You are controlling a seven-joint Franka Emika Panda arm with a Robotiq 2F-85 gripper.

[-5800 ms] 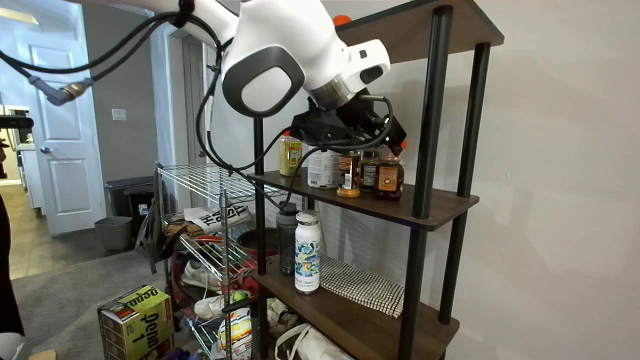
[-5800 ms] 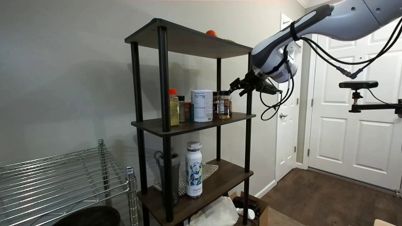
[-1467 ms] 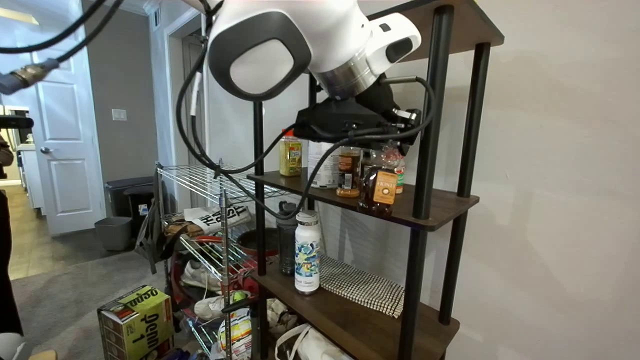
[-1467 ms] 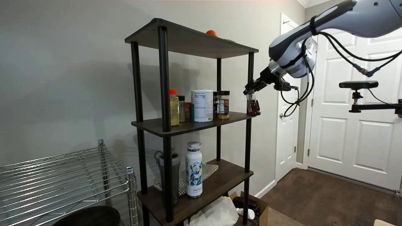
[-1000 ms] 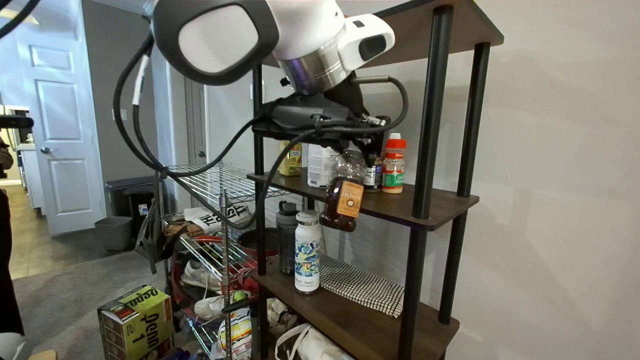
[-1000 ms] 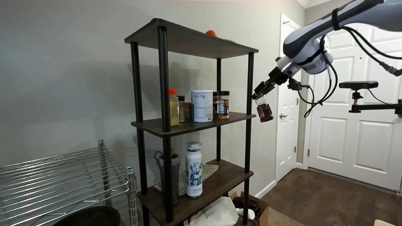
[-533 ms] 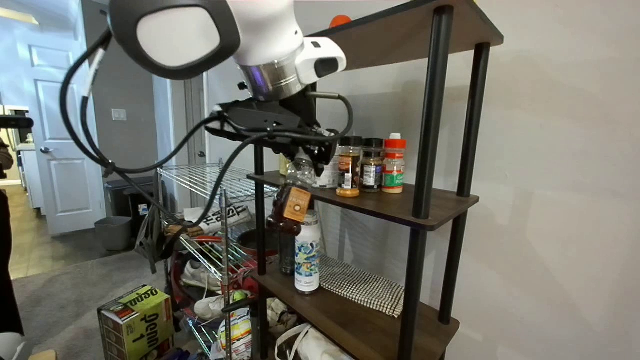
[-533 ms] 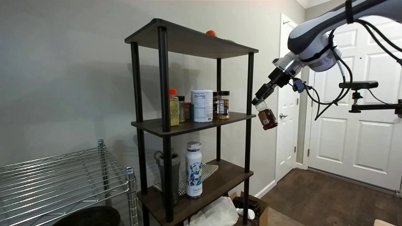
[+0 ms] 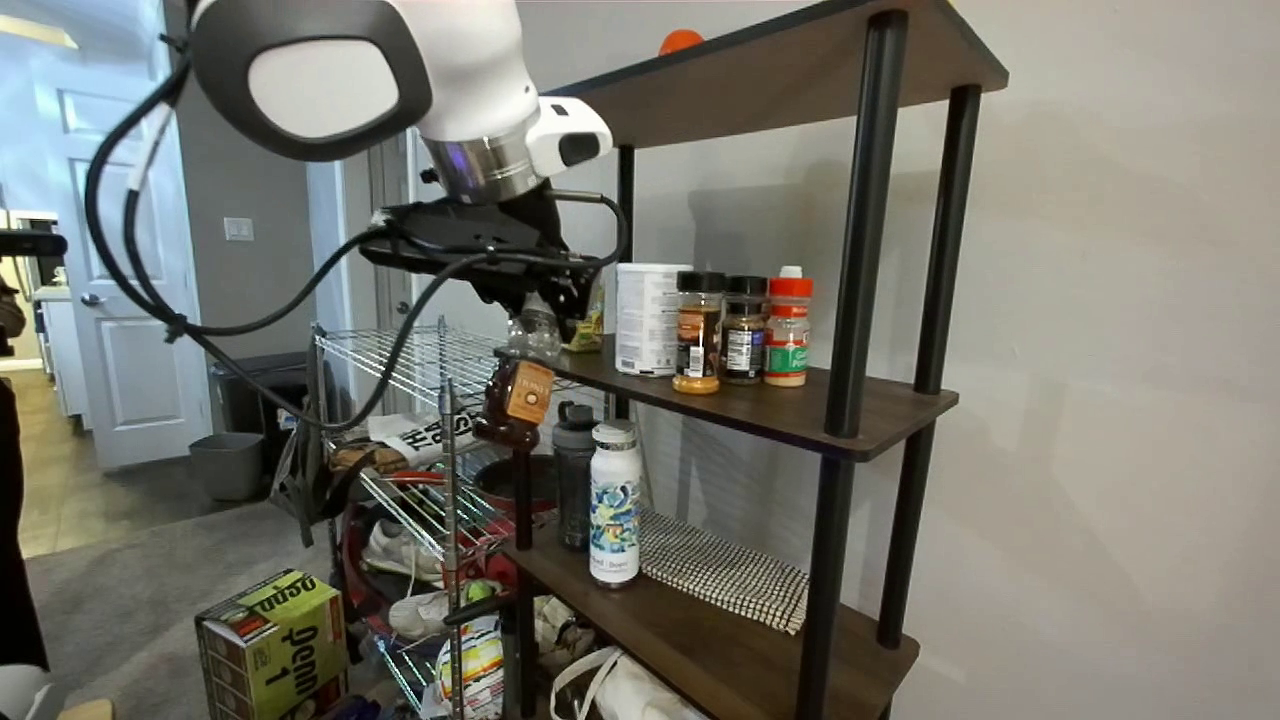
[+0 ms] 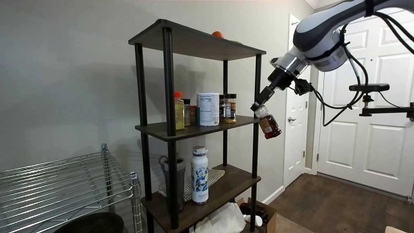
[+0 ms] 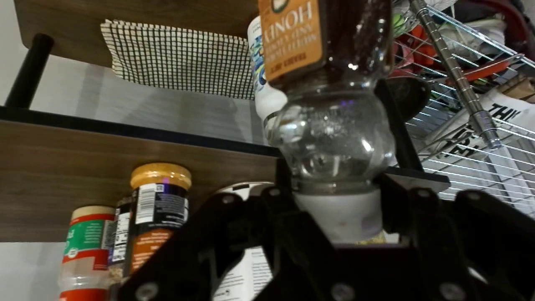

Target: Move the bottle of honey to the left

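The bottle of honey [image 9: 530,392], dark amber with an orange label, hangs tilted in the air off the front of the middle shelf [image 9: 790,405]. My gripper [image 9: 548,305] is shut on its top end, seen in both exterior views. In the wrist view the honey bottle [image 11: 334,125] shows a pale cap between the fingers, with its clear neck above it and the label upside down. In an exterior view the bottle [image 10: 269,126] slants down and outward from the gripper [image 10: 259,106], its base away from the shelf.
A white canister [image 9: 648,320], two dark-capped jars including a spice jar [image 9: 698,335], and a red-capped bottle [image 9: 788,330] stand on the middle shelf. The front left post [image 9: 523,500] is close by the honey. Below stand a white flask [image 9: 615,505] and a dark bottle [image 9: 573,480]; a wire rack [image 9: 400,350] adjoins.
The honey bottle stood upright on the middle shelf's right part; my gripper took hold of it, drew it off the front and carried it left in an exterior view, tilting it.
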